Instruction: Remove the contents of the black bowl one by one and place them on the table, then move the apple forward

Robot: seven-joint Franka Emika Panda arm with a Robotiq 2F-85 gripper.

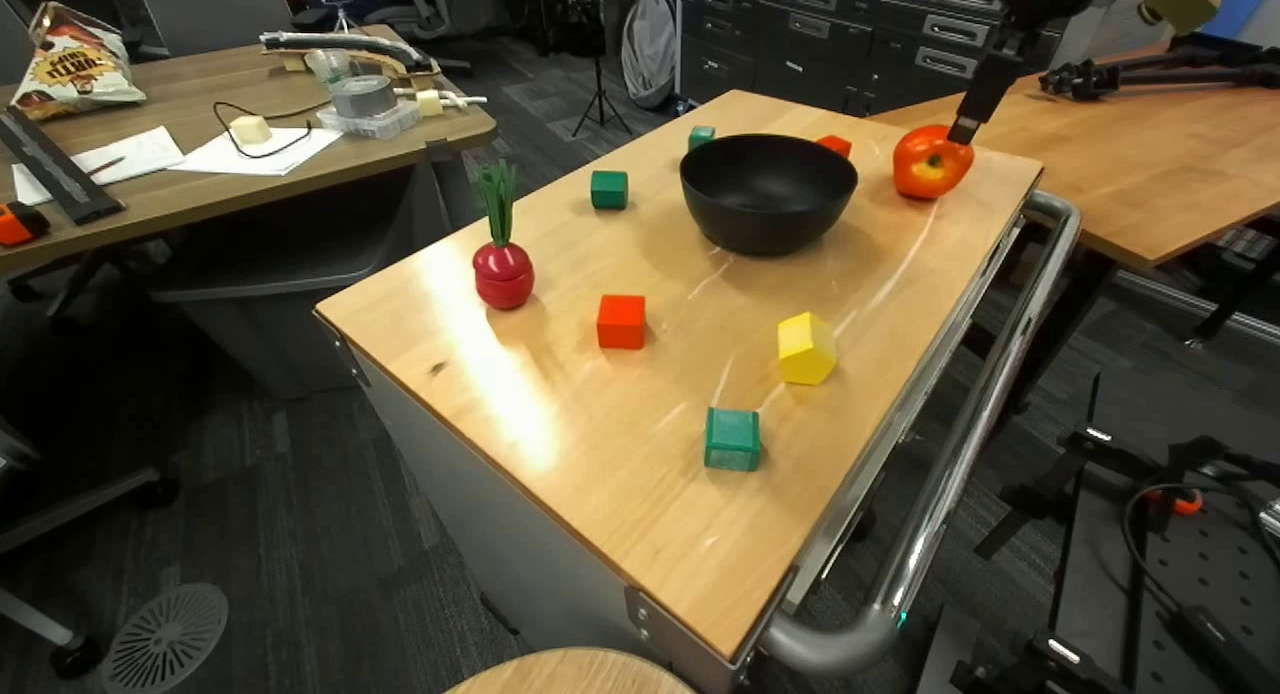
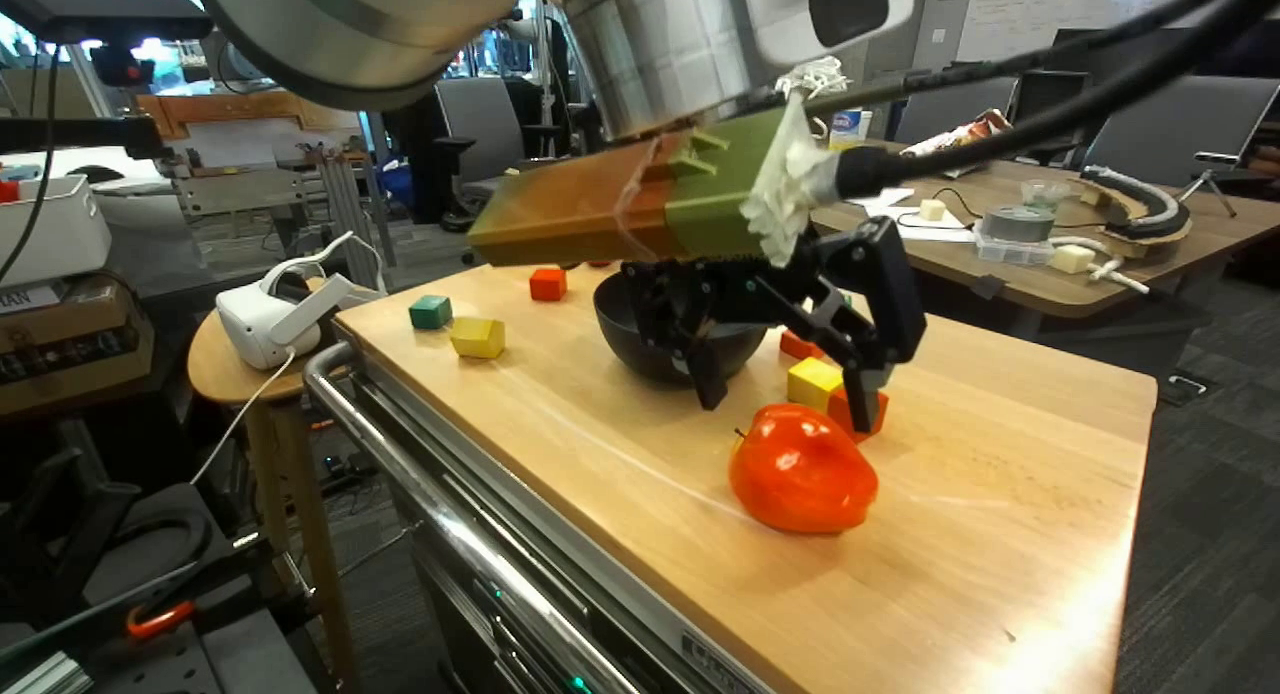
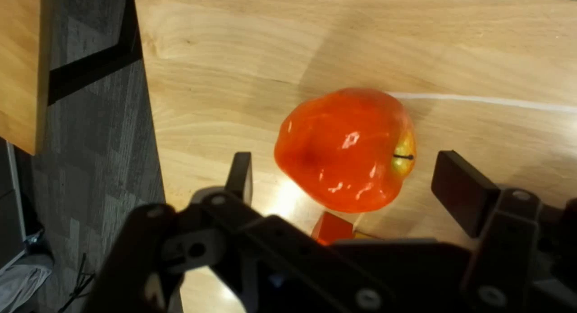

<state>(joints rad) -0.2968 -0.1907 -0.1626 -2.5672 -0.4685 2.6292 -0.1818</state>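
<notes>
The orange-red apple (image 1: 920, 169) (image 2: 803, 471) rests on the light wood table (image 1: 600, 424). My gripper (image 2: 787, 404) stands open above it; in the wrist view the apple (image 3: 345, 150) lies untouched a little beyond the line between the fingertips. The black bowl (image 1: 768, 209) sits beside the apple, with no pieces showing inside. Spread over the table are the dark red fruit with its green stem (image 1: 504, 274), a green cube (image 1: 732, 439), a yellow block (image 1: 806, 349) and an orange-red cube (image 1: 621, 322). Close to the apple sit another yellow block (image 2: 813, 382) and an orange-red cube (image 2: 868, 414).
Further green pieces (image 1: 609, 189) stand beyond the bowl. A grey metal rail (image 1: 960, 464) runs along the table's edge. A separate wooden table (image 1: 1180, 164) adjoins the apple's end. On a stool near the opposite end lies a white headset (image 2: 265, 324).
</notes>
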